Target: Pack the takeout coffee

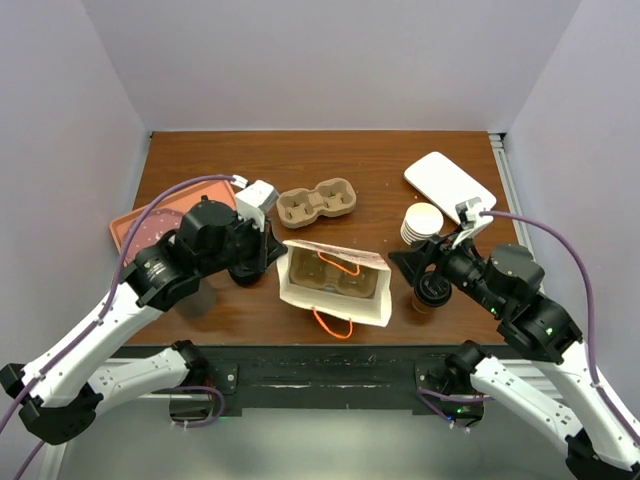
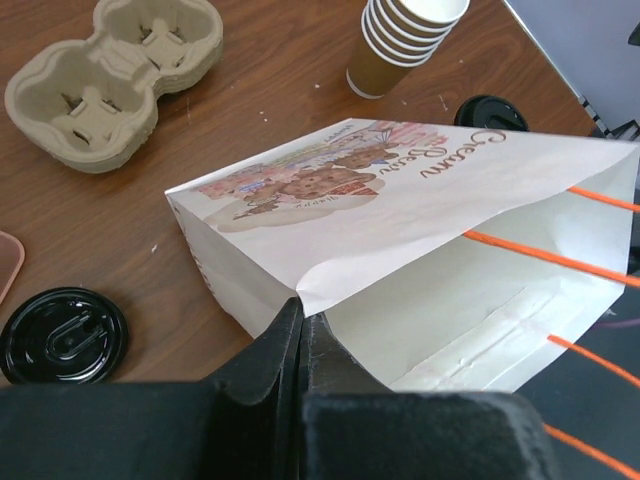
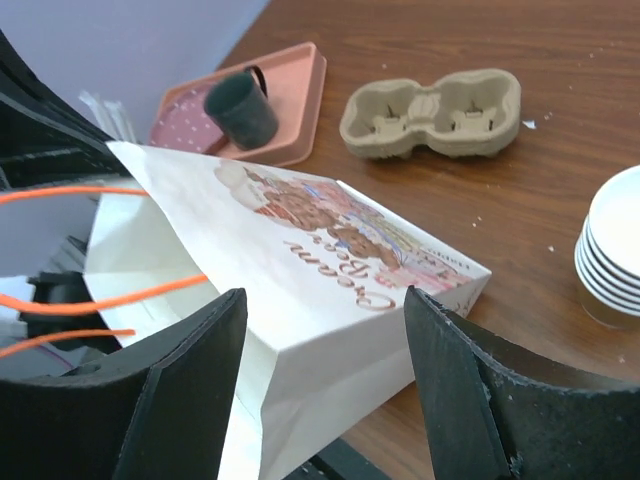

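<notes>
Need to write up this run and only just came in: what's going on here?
The left gripper is shut on the rim of the paper bag, which stands upright mid-table with its mouth up. The right gripper is open and holds nothing, near the bag's right side. The takeout coffee stands on the table just right of the bag, lid on, not yet packed.

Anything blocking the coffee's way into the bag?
Nothing visible between them. The takeout coffee stands by the right side of the bag, at the open right gripper; the left gripper pinches the bag's rim.
</notes>
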Controlling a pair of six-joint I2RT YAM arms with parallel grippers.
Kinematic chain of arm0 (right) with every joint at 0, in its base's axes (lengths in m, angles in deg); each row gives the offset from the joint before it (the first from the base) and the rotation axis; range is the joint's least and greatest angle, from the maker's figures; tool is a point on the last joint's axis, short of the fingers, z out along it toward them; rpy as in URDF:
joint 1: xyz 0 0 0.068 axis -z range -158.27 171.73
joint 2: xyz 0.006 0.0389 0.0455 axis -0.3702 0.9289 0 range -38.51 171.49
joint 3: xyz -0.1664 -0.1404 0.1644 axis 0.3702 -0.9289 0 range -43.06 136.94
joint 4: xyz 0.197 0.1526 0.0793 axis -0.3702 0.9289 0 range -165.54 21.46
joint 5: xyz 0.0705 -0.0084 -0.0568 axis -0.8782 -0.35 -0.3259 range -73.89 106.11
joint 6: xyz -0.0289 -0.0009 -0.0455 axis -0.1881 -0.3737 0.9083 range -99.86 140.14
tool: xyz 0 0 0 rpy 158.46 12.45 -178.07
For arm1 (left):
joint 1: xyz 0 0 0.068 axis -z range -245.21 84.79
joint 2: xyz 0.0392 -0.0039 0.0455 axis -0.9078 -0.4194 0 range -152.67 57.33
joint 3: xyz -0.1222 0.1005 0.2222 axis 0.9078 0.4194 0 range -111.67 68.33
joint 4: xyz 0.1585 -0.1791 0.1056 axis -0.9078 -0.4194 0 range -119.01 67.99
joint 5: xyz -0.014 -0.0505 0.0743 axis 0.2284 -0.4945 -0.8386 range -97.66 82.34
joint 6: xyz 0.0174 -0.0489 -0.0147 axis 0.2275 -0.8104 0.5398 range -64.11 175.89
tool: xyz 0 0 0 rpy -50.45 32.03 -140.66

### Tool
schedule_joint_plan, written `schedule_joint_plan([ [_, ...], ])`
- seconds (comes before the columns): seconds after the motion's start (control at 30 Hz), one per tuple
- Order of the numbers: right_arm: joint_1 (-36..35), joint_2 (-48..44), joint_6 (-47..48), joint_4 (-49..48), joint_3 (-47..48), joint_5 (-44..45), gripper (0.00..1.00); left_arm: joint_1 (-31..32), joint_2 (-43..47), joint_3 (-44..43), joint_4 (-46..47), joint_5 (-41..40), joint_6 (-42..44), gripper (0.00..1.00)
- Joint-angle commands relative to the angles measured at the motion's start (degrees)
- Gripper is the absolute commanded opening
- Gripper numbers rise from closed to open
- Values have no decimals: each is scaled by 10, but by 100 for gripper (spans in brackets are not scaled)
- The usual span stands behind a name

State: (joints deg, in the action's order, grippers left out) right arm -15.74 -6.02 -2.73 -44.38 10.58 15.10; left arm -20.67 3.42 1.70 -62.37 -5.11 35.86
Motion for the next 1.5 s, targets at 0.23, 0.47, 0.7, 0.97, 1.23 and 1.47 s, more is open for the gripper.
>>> schedule_joint_plan([
  [0.23, 0, 5, -93, -5, 39, 137, 68, 2, 67, 45, 62, 6, 41, 0],
  [0.47, 0, 157, -201, 224, 189, 268, 65, 2, 27, 5, 29, -3, 32, 0],
  [0.7, 7, 310, -277, 462, 283, 298, 76, 2, -38, -91, -51, -21, 3, 0],
  [0.97, 95, 292, -232, 398, 251, 189, 99, -3, -160, -216, -189, -40, -23, 0],
  [1.23, 115, 310, -243, 406, 223, 131, 99, -9, -202, -271, -261, 6, -44, 0],
  [1.47, 115, 282, -306, 427, 168, 190, 96, -20, -190, -229, -250, 29, -46, 7],
])
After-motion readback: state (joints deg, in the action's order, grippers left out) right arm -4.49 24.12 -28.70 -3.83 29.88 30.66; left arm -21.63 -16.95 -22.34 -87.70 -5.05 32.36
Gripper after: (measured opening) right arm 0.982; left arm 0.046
